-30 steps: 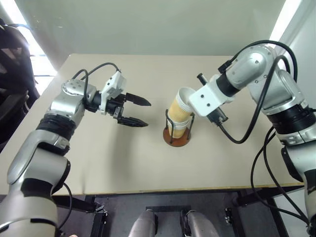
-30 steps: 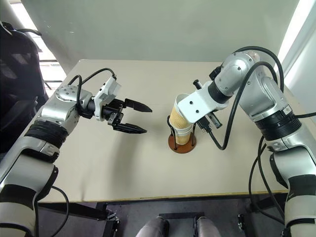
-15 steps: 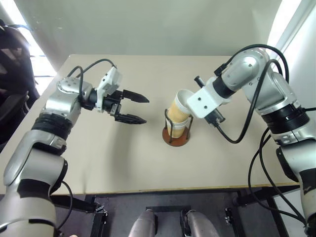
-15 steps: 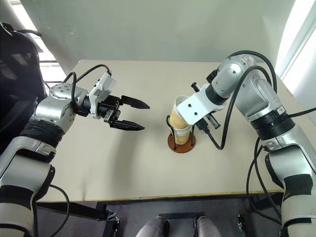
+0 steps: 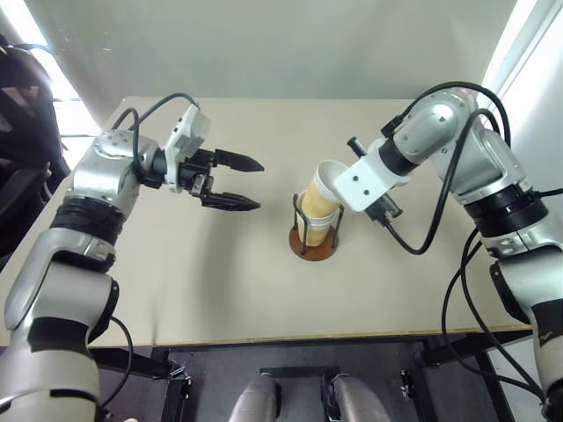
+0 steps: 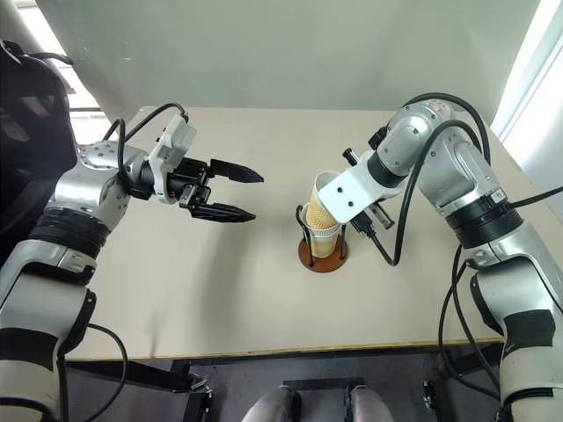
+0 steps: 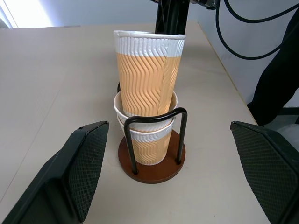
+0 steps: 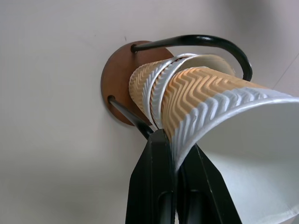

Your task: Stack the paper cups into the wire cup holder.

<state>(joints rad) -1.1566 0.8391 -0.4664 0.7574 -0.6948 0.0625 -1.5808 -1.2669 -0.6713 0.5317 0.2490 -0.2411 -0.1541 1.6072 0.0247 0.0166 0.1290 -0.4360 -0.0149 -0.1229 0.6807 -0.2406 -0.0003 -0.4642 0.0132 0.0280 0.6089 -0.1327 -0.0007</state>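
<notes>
While our right gripper (image 8: 175,158) pinches the rim of the top cup (image 7: 148,74), that cup sits partway in two cups (image 7: 148,135) nested in the holder (image 7: 152,161) (mid-worktop (image 5: 220,281)). Our left gripper (image 5: 244,182), jaws spread wide and empty, hangs well apart, facing it.

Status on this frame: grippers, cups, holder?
Left gripper open, empty. Right gripper pinching top cup rim, part-seated in two nested cups in wire holder. Nothing obstructing.
</notes>
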